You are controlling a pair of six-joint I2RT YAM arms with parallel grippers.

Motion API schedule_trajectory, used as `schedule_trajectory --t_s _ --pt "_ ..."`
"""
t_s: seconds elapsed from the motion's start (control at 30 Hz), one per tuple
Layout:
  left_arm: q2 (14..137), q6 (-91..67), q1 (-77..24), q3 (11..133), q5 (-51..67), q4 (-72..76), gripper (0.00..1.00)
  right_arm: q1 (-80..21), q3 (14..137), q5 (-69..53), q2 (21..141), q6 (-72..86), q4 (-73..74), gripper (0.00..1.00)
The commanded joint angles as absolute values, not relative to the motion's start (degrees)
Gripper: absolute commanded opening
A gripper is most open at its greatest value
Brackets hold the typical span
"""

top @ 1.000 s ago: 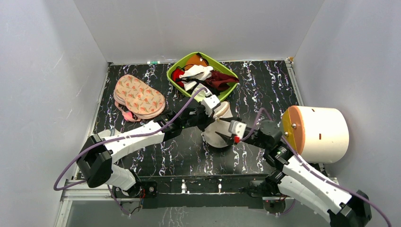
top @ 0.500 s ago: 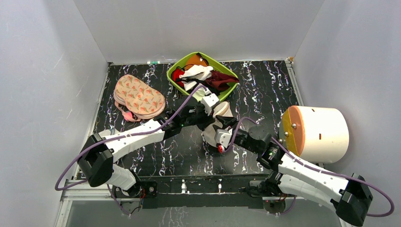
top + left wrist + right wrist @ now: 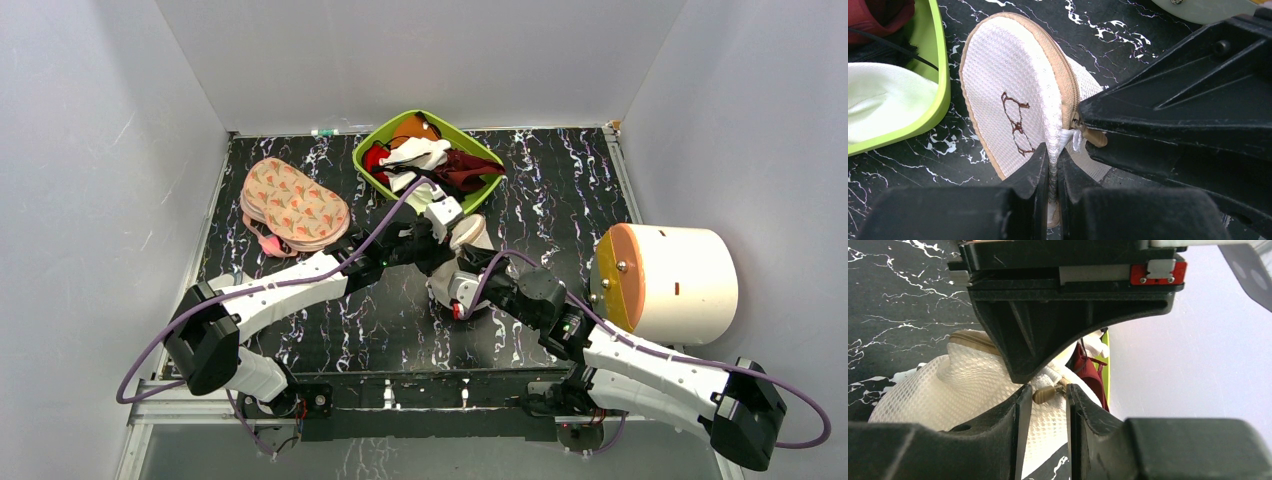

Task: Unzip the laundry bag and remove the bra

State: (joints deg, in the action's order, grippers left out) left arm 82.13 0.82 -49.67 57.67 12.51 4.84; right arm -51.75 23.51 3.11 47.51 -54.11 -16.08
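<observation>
The laundry bag (image 3: pixel 479 233) is a cream-white mesh case with a tan zip, standing on edge at the table's middle. Its lid with the dark glasses-like mark (image 3: pixel 1015 122) faces the left wrist camera. My left gripper (image 3: pixel 457 232) (image 3: pixel 1053 156) is shut on the bag's mesh rim and holds it up. My right gripper (image 3: pixel 458 285) (image 3: pixel 1045 391) is open, its fingers either side of the tan zip pull (image 3: pixel 1043 395) (image 3: pixel 1095 138). The zip looks closed. The bra is in plain view.
A green bin (image 3: pixel 362 160) of clothes stands just behind the bag. The peach printed bra (image 3: pixel 295 205) lies at the back left with a pink strap under it. A white drum with an orange face (image 3: pixel 665 283) sits at the right edge. Grey walls enclose the table.
</observation>
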Motion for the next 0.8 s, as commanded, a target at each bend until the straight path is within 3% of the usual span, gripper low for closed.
schedule_trajectory --t_s 0.0,0.43,0.77 --pt "81.47 0.42 -49.35 60.25 13.58 4.75 0.0 -52.19 23.12 5.32 46.57 -54.24 -20.91 0.28" --pt "81.61 0.48 -49.39 60.29 13.97 4.75 0.0 -52.21 22.76 5.49 46.32 -53.73 -21.2 0.18" --pt "81.2 2.14 -49.33 59.32 14.61 5.54 0.0 -52.18 23.4 9.14 47.77 -53.73 -21.37 0.0"
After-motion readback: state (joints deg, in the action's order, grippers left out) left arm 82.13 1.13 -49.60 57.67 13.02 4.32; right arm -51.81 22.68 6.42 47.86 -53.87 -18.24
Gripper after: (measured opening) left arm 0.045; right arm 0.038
